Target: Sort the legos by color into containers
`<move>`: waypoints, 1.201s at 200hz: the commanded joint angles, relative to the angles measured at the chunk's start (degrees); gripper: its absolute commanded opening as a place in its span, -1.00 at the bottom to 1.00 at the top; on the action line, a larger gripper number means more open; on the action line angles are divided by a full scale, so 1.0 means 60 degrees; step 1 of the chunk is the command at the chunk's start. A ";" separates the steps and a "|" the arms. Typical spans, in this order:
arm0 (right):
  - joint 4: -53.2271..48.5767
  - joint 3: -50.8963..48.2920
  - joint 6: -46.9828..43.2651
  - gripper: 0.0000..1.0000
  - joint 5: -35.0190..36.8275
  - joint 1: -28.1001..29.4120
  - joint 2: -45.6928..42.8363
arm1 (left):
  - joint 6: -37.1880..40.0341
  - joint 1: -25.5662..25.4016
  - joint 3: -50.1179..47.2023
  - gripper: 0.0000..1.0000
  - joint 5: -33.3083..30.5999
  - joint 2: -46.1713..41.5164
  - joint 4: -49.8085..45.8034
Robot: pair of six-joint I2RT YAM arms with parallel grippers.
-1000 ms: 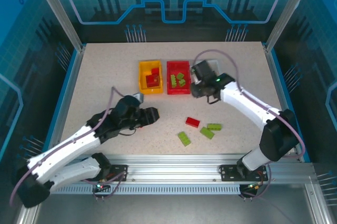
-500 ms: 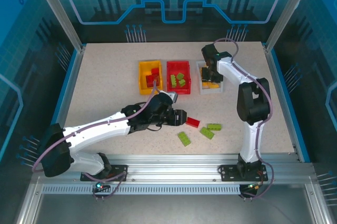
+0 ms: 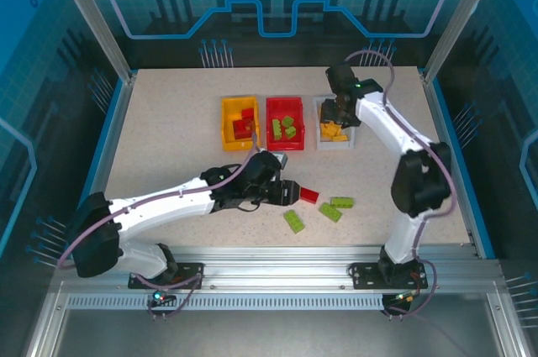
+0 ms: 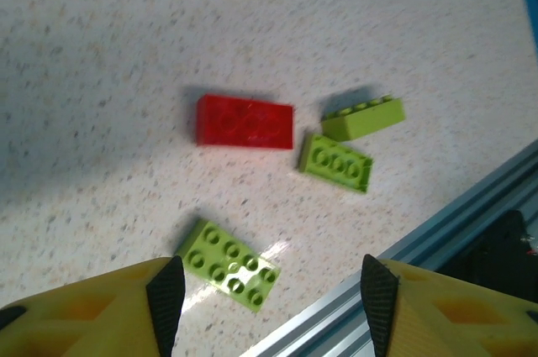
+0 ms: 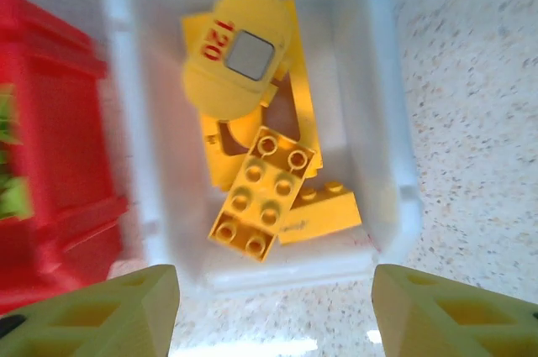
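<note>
Jaws are gaping empty on both: left gripper (image 4: 271,294) hovering by 1 red brick (image 4: 245,121) and 3 green bricks (image 4: 229,263), right gripper (image 5: 277,315) over the white bin (image 5: 387,122).

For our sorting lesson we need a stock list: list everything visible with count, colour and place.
table: one, speckled beige, under everything.
yellow bin: one, yellow, left.
red bin: one, red, middle.
white bin: one, white, right.
red bricks: a few, red, in yellow bin.
green bricks: about three, green, in red bin.
yellow bricks: at least four, yellow, in white bin.
loose red brick: one, red, on table.
loose green bricks: three, green, beside it.
left gripper: one, open, over loose bricks.
right gripper: one, open, over white bin.
</note>
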 commanded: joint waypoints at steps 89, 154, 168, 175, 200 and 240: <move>0.0885 -0.6633 0.0437 0.47 -0.0002 0.3944 -0.8053 | -0.6880 -0.1352 0.0839 0.46 -0.0073 0.2112 -0.1772; -0.0104 -0.7194 0.1168 0.47 -0.0045 0.4044 -1.0030 | -0.7839 -0.1318 0.1518 0.40 0.0163 0.3472 -0.1605; -0.0191 -0.7193 0.1227 0.48 -0.0043 0.4064 -1.0174 | -0.7814 -0.1317 0.1639 0.36 0.0183 0.3770 -0.1555; -0.0209 -0.7195 0.1272 0.48 -0.0049 0.4073 -1.0223 | -0.7784 -0.1303 0.1774 0.33 0.0207 0.3931 -0.1648; -0.0228 -0.7236 0.1418 0.47 -0.0131 0.4073 -1.0301 | -0.7854 -0.1283 0.1908 0.18 0.0256 0.4318 -0.1670; -0.0185 -0.7179 0.1460 0.46 -0.0160 0.4081 -1.0280 | -0.7894 -0.1145 0.1732 -0.17 0.0373 0.4616 -0.1220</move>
